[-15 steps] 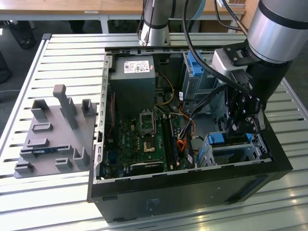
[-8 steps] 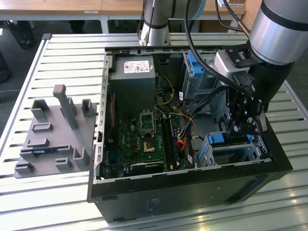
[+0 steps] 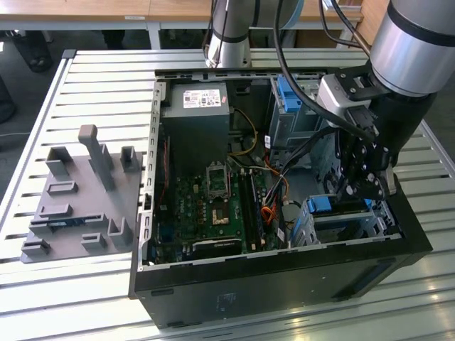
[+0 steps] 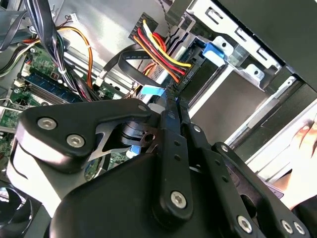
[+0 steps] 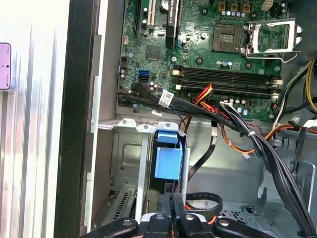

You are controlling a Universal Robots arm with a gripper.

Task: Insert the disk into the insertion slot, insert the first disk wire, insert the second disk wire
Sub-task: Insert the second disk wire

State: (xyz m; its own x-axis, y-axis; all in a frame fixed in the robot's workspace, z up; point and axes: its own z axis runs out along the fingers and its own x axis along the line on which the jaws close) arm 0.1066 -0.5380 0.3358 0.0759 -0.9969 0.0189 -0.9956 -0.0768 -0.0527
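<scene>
Your hand (image 5: 173, 210) has its fingers pressed together, perhaps on a thin black connector; you cannot tell for sure. It hangs just behind the disk (image 5: 168, 161), which sits upright in the slot (image 5: 126, 158) at the case's (image 3: 284, 273) front corner. The motherboard (image 3: 213, 202) lies beside it.

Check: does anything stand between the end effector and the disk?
Nothing visible does. In the first wrist view the end effector sits just short of the disk; a black cable loops beside it.
</scene>
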